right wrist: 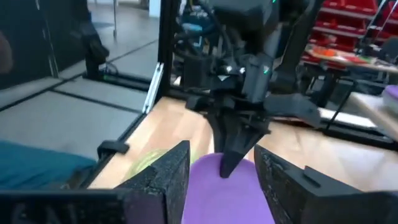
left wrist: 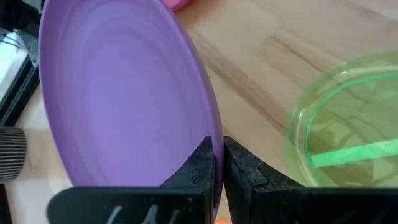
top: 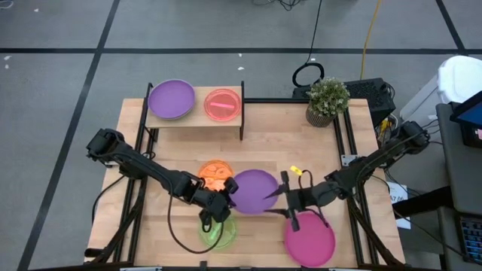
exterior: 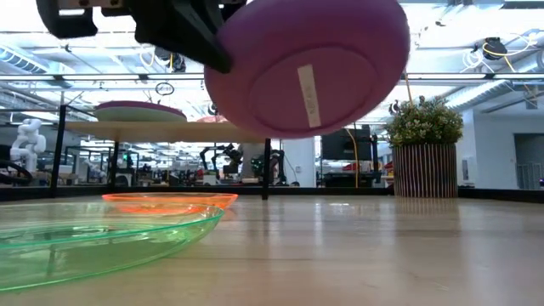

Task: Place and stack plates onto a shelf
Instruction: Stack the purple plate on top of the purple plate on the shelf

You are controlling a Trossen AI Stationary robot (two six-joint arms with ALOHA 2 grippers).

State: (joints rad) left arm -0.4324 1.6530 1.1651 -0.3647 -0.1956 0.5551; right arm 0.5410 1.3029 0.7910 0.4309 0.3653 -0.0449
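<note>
Two grippers are meeting at one purple plate [top: 254, 190] above the table.
The left gripper [left wrist: 217, 163] is pinching its rim; the right gripper [right wrist: 221, 163] is standing spread around the opposite edge.

Left claw [left wrist: 217, 163] pinches purple plate [left wrist: 118, 93] rim

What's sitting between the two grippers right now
In the high view, only the purple plate spans the gap: the left gripper pinches its rim, and the right gripper stands open at the opposite edge.

No legible text or labels
</note>
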